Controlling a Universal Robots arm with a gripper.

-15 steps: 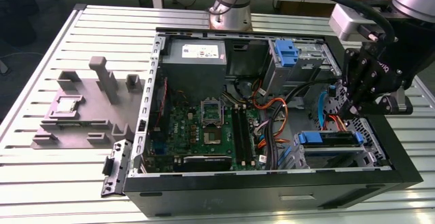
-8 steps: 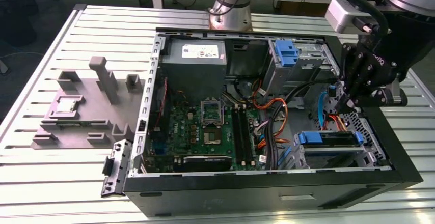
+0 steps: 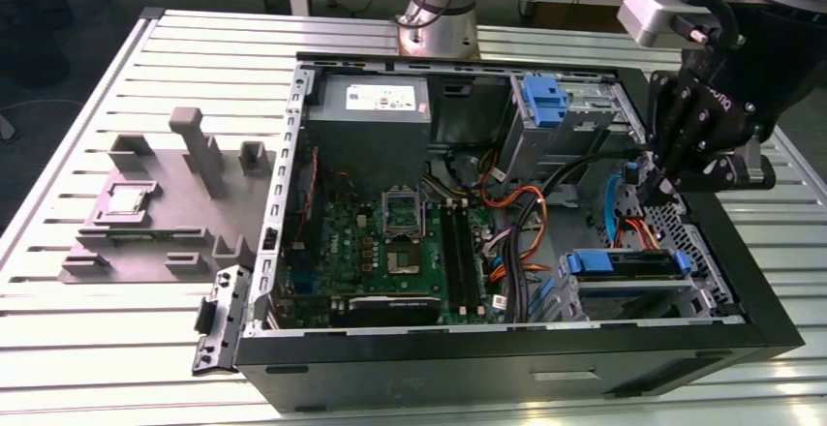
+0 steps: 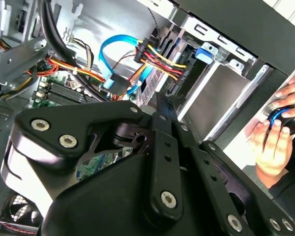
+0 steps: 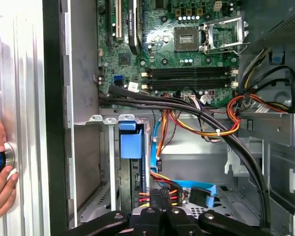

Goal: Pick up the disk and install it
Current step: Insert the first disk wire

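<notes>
Open computer case [image 3: 517, 358] on slatted worktop [image 3: 130, 329]; grey fixture block [image 3: 155, 213] close beside the case, toward the exterior view's left. Bundle of orange and black cables [image 5: 201, 130] crosses between motherboard [image 3: 387, 242] and drive cage. Person's hand [image 5: 0, 182] rests on the worktop beside the case.

Disk [image 3: 623, 263] seated in cage at near corner, exterior view's right; blue bracket end showing, label face hidden.

Claw [image 3: 659, 192] just above cage, fingers together, gripping nothing.

One open computer case [image 3: 517, 349], one motherboard [image 3: 387, 242], one grey fixture block [image 3: 155, 213], two person's hands [image 4: 273, 142].
</notes>
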